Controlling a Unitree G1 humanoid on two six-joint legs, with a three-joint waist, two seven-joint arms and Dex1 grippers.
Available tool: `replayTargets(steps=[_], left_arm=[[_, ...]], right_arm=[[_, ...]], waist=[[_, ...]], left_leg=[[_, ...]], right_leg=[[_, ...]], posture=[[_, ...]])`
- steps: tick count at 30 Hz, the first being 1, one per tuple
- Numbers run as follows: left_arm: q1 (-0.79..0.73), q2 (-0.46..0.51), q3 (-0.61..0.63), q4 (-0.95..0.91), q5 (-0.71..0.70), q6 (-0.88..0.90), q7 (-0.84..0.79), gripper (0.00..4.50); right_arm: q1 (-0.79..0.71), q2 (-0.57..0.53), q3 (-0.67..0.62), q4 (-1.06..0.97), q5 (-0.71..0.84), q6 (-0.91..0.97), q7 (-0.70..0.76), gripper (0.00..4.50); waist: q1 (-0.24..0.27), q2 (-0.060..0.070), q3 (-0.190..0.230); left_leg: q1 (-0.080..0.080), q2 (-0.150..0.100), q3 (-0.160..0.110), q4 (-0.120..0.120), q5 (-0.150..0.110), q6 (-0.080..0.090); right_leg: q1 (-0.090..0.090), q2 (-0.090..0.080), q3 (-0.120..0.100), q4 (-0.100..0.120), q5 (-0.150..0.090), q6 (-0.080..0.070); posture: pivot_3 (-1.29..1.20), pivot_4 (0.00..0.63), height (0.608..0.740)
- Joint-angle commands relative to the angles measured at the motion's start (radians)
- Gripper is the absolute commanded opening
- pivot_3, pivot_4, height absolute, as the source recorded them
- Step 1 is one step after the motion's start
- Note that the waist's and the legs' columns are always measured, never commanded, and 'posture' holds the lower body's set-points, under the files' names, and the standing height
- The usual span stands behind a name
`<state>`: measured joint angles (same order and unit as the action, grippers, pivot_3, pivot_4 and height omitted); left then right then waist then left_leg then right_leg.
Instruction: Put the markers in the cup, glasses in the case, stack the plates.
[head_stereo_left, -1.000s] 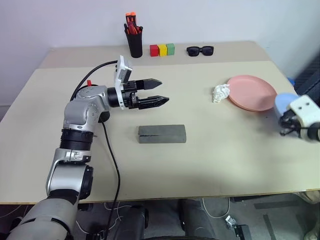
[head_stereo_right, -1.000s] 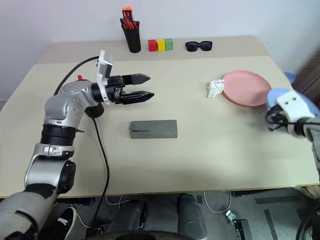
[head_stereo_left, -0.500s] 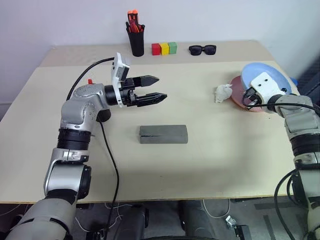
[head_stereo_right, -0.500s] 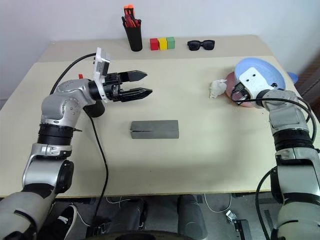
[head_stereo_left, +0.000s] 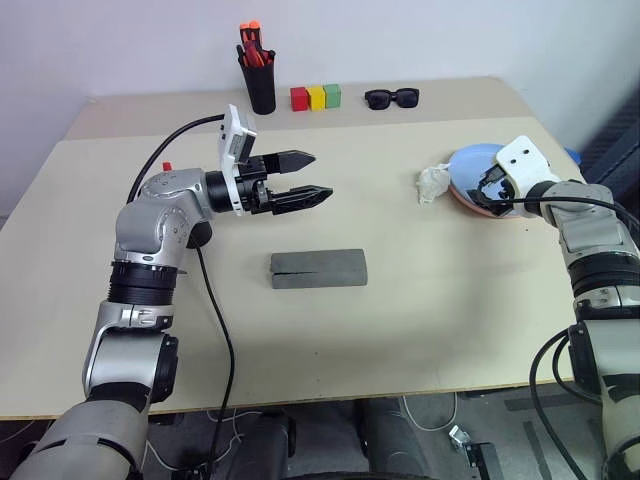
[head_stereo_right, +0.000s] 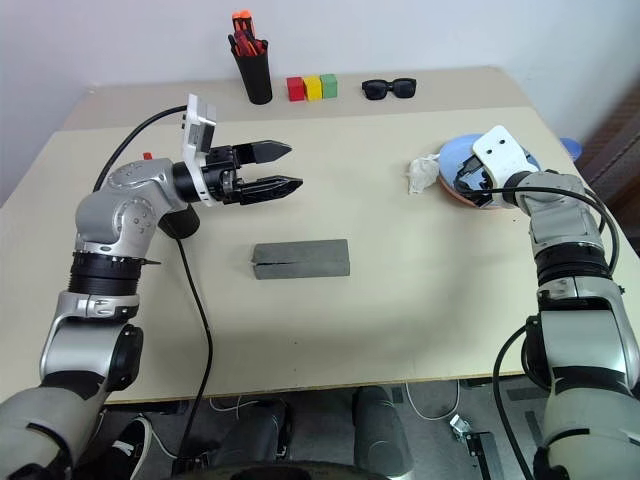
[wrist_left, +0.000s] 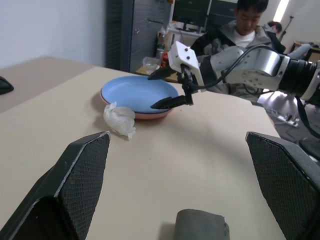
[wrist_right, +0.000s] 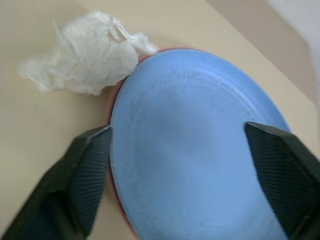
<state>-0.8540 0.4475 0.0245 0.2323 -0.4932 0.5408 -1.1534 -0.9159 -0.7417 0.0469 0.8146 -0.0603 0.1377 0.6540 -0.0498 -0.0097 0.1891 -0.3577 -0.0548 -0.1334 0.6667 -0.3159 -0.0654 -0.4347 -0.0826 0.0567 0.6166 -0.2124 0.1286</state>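
The light blue plate (wrist_right: 200, 150) lies on top of the pink plate (wrist_left: 150, 115) at the table's right side. My right gripper (wrist_right: 177, 129) is open at the plates' near rim, one finger on each side of the blue plate. The grey case (head_stereo_left: 318, 268) lies shut in the middle of the table. Above and behind it my left gripper (head_stereo_left: 320, 175) hangs open and holds nothing. The black cup (head_stereo_left: 200, 232) shows partly behind my left forearm, with a small red tip (head_stereo_left: 178, 165) above the arm. The glasses are at the far edge.
A crumpled white tissue (head_stereo_left: 433, 183) touches the plates' left rim. Along the far edge stand a black pen holder (head_stereo_left: 261, 85) with orange-red pens, three coloured blocks (head_stereo_left: 315, 97) and black sunglasses (head_stereo_left: 391, 98). A person (wrist_left: 245, 20) sits beyond the table's right end.
My right gripper carried the blue plate in from the right edge, set it on the pink plate and opened. The left arm stayed in place.
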Motion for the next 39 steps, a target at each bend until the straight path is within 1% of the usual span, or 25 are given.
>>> replayTargets(steps=[1,7,11,16,23,25,26,30,32,33,39], left_arm=[[0.0,0.007,0.018,-0.026,-0.023,-0.003,-0.002,4.5],[0.004,-0.003,0.014,-0.039,-0.03,-0.008,-0.007,4.5],[0.017,0.008,0.016,-0.052,-0.032,-0.006,-0.004,4.5],[0.033,0.021,0.022,-0.078,-0.042,0.008,0.007,4.5],[0.054,0.029,0.024,-0.111,-0.052,0.027,0.024,4.5],[0.058,0.034,0.023,-0.116,-0.055,0.029,0.027,4.5],[0.06,0.035,0.022,-0.117,-0.057,0.03,0.028,4.5],[0.062,0.04,0.021,-0.125,-0.063,0.035,0.032,4.5],[0.064,0.042,0.021,-0.129,-0.063,0.038,0.034,4.5],[0.065,0.044,0.022,-0.132,-0.064,0.041,0.034,4.5],[0.073,0.051,0.025,-0.141,-0.067,0.047,0.041,4.5]], right_arm=[[-0.016,0.035,-0.064,-0.116,0.081,0.069,0.031,4.19],[-0.005,0.109,-0.037,-0.129,0.059,0.077,-0.009,4.19],[-0.025,0.152,-0.014,-0.07,0.031,0.036,-0.039,4.19],[-0.083,0.185,0.031,0.089,-0.045,-0.057,-0.107,4.19],[-0.163,0.245,-0.001,0.315,-0.035,-0.137,-0.171,4.19],[-0.18,0.261,-0.012,0.365,-0.029,-0.144,-0.189,3.67],[-0.184,0.266,-0.008,0.385,-0.036,-0.149,-0.196,3.32],[-0.188,0.28,0.01,0.429,-0.066,-0.176,-0.224,1.36],[-0.193,0.283,0.009,0.438,-0.072,-0.182,-0.229,0.21],[-0.197,0.285,0.006,0.439,-0.071,-0.183,-0.228,0.04],[-0.21,0.28,-0.024,0.42,-0.048,-0.186,-0.186,0.04]], waist=[[-0.002,0.0,0.0],[0.005,0.0,0.0],[0.004,0.0,0.0],[0.002,0.0,0.0],[-0.01,0.0,0.0],[-0.014,0.0,0.0],[-0.016,0.0,0.0],[-0.022,0.0,0.0],[-0.023,0.0,0.0],[-0.023,0.0,0.0],[-0.023,0.0,0.0]], left_leg=[[0.0,0.0,0.0,0.0,0.0,0.0],[0.0,0.0,0.0,0.0,0.0,0.0],[0.0,0.0,0.0,0.0,0.0,0.0],[0.0,0.0,0.0,0.0,0.0,0.0],[0.0,0.0,0.0,0.0,0.0,0.0],[0.0,0.0,0.0,0.0,0.0,0.0],[0.0,0.0,0.0,0.0,0.0,0.0],[0.0,0.0,0.0,-0.001,0.0,0.0],[0.0,0.0,0.0,-0.001,0.0,0.0],[0.0,0.0,0.0,-0.001,0.0,0.0],[0.0,0.0,0.0,-0.001,0.0,0.0]], right_leg=[[0.0,0.0,0.0,0.0,0.0,0.0],[0.0,0.0,0.0,0.0,0.0,0.0],[0.0,0.0,0.0,0.0,0.0,0.0],[-0.001,0.0,0.0,0.001,0.0,0.0],[-0.001,0.0,0.0,0.001,0.0,0.0],[-0.001,0.0,0.0,0.001,0.0,0.0],[-0.001,0.0,0.0,0.0,0.0,0.0],[-0.001,0.0,0.0,0.0,0.0,0.0],[-0.001,0.0,0.0,0.001,0.0,0.0],[-0.001,0.0,0.0,0.001,0.0,0.0],[-0.001,0.0,0.0,0.001,0.0,0.0]], posture=[[0.0,0.15,0.74],[0.0,0.15,0.74],[0.0,0.15,0.74],[0.0,0.15,0.74],[0.0,0.15,0.74],[0.0,0.15,0.74],[0.0,0.15,0.74],[0.0,0.15,0.74],[0.0,0.15,0.74],[0.0,0.15,0.74],[0.0,0.15,0.74]])
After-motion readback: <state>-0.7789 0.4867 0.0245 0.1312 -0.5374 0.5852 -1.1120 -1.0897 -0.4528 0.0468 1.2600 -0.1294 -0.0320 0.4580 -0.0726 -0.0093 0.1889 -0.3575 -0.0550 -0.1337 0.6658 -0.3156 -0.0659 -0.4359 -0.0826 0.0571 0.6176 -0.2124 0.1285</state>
